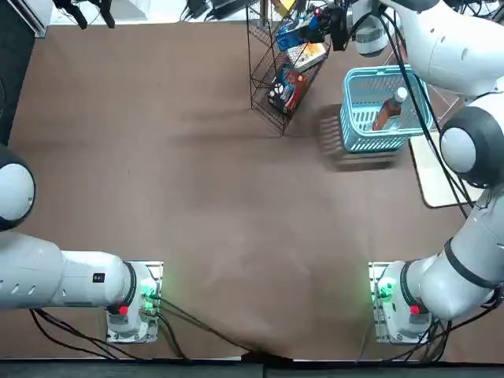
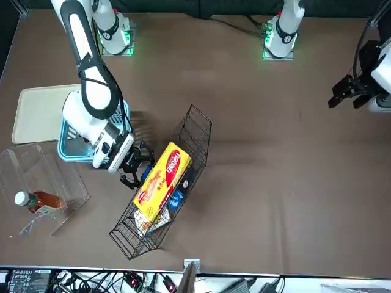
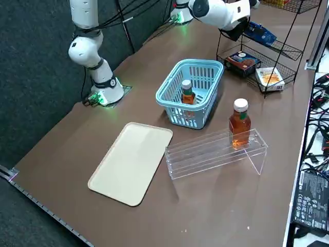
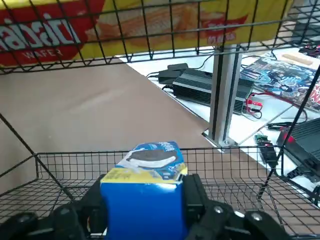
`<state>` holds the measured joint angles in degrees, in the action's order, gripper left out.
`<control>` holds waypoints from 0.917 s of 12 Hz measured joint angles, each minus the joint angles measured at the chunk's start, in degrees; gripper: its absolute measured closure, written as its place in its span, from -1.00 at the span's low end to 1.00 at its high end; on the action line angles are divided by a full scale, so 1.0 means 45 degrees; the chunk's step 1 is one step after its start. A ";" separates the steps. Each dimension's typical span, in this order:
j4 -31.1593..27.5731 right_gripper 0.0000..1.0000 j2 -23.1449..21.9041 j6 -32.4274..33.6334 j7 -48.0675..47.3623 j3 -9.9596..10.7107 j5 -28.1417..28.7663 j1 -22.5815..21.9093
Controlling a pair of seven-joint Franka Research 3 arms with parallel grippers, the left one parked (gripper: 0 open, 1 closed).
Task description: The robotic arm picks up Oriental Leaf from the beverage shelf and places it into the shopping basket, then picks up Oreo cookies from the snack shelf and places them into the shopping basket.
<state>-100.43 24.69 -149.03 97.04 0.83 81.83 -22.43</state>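
The blue Oreo pack (image 4: 145, 200) sat on the middle level of the wire rack (image 3: 277, 49), while a tea bottle (image 3: 187, 95) already lay in the basket (image 1: 353, 118), so the cookie pick looked to be the step in hand. The pincer (image 4: 145, 207) was parted just to the pack's width, a finger against each side, apparently gripping it. The next move called for drawing it clear of the wires, then carrying it over the basket.
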 joint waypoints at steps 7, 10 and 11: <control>0.0016 -0.24 -0.0001 -0.0012 -0.0001 0.0004 0.0000 0.0001; 0.0023 -0.21 -0.0005 -0.0014 -0.0001 0.0004 0.0000 0.0000; 0.0027 -0.21 -0.0010 -0.0016 -0.0001 0.0004 0.0000 -0.0001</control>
<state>-100.31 24.64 -149.10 97.04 0.85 81.83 -22.43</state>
